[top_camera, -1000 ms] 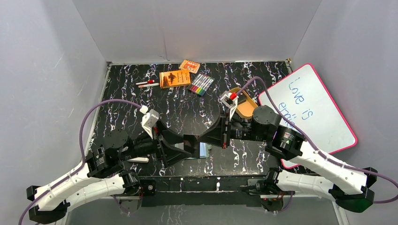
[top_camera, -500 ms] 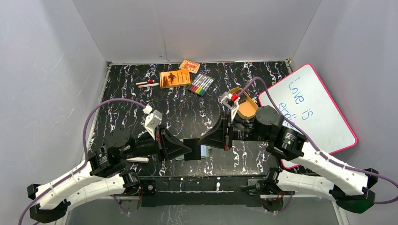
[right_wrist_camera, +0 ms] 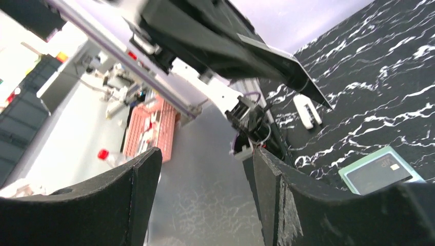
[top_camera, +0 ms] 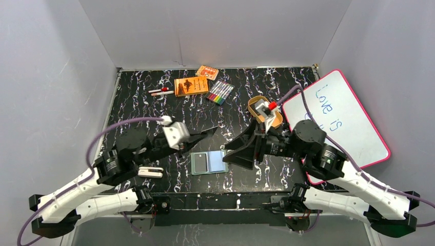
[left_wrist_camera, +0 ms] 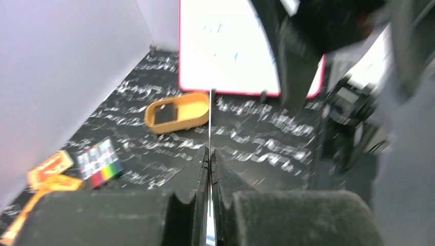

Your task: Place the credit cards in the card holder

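Pinching a thin, dark grey-black credit card [left_wrist_camera: 210, 118] edge-on, the left gripper [left_wrist_camera: 210, 159] is pressed together; the arm is stretched high over the centre of the black marbled tabletop [top_camera: 154, 113]. Right gripper [right_wrist_camera: 202, 171] is spread, empty, held level. The flat sage-green card holder [top_camera: 209, 163] lies open near the near edge, with a second dark card [top_camera: 201, 162] on it.

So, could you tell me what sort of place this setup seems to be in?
Most likely a robotics lab's recording booth: grey panels wall in a marbled black table, a left arm and a right arm are bolted at its near edge, and the whiteboard and marker set look like staged props.
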Motion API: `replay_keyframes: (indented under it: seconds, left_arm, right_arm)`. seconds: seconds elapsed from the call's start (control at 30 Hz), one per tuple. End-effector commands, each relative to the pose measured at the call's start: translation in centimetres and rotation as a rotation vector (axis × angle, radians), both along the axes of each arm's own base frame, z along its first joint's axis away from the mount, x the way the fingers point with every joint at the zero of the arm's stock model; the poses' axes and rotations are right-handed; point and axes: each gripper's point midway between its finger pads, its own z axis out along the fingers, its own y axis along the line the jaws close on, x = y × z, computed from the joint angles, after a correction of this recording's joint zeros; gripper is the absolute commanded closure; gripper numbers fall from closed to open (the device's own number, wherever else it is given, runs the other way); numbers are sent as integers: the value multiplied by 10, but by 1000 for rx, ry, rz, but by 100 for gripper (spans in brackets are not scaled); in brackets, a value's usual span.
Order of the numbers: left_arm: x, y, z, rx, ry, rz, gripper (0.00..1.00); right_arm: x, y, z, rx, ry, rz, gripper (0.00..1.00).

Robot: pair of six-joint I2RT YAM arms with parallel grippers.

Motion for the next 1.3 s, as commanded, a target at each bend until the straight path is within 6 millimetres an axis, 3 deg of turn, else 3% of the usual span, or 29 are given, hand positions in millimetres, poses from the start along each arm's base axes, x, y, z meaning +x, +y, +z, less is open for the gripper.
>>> replay_keyframes:
  seconds: [0.0, 0.1, 0.2, 0.4, 0.5, 0.57, 0.77, 0.87, 0.97, 1.1, 1.27]
  left_arm:
    - [32, 3, -43, 364, -345, 38, 100]
    - [53, 12, -58, 509, -568, 119, 100]
    - [66, 18, -60, 638, -872, 176, 100]
    - [75, 9, -55, 753, -1024, 186, 100]
    - [74, 1, -63, 807, -1076, 150, 100]
    - [74, -1, -70, 836, -1099, 132, 100]
    - [62, -6, -106, 905, -1148, 49, 100]
    - [53, -14, -109, 890, -1187, 31, 100]
    - [45, -24, -96, 853, -1232, 30, 100]
    - [33, -37, -65, 776, -1296, 37, 100]
    - [21, -55, -45, 717, -1371, 20, 100]
  right_arm:
    - [24, -14, 34, 135, 46, -187, 26]
    - [44, -13, 29, 115, 109, -296, 26]
    - [62, -6, 23, 62, 122, -372, 26]
    - [104, 10, 11, -55, 151, -338, 24]
    - [159, -14, 5, 13, 283, -283, 26]
    - [179, -30, 3, 82, 322, -219, 27]
    - [186, -21, -11, 77, 289, -1, 27]
    - [177, -16, -15, 65, 293, 106, 28]
    - [166, -10, -28, 24, 339, 168, 29]
    - [149, -5, -46, -27, 411, 213, 31]
    - [138, -1, -38, -38, 419, 231, 32]
